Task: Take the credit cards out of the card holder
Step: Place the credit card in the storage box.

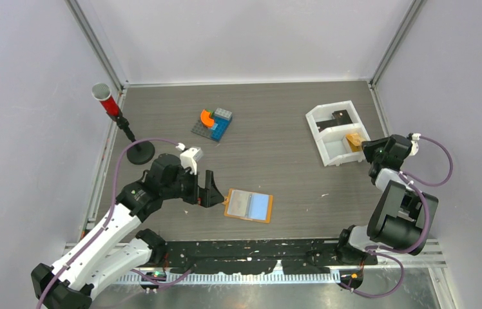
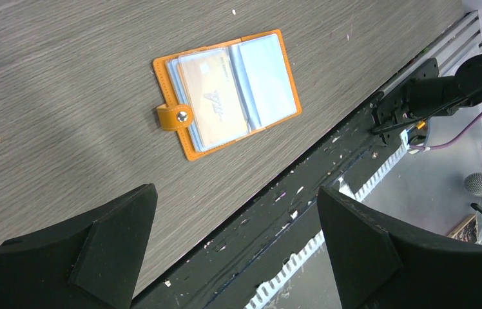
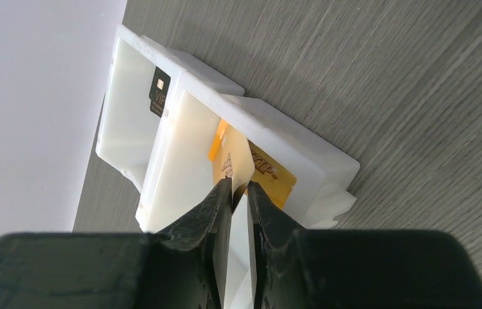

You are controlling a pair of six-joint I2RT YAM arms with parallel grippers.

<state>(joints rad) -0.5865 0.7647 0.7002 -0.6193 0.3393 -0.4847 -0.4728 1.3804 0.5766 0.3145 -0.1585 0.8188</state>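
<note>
- Desk (image 1: 277,122): grey woodgrain.
- White tray (image 1: 319,138): two compartments, at the desk's right rear.
- Left hand (image 1: 212,191): jaws spread wide, empty, hovering just left of the card holder.
- Right hand (image 3: 238,187): at the tray's near compartment, jaws a slit apart at the gold card (image 3: 274,175). Whether they grip it cannot be told.
- Card holder (image 1: 249,206): lying open flat at front centre, with a pale card (image 2: 212,103) in its sleeve.
- Black card (image 3: 159,92): in the tray's far compartment.
</note>
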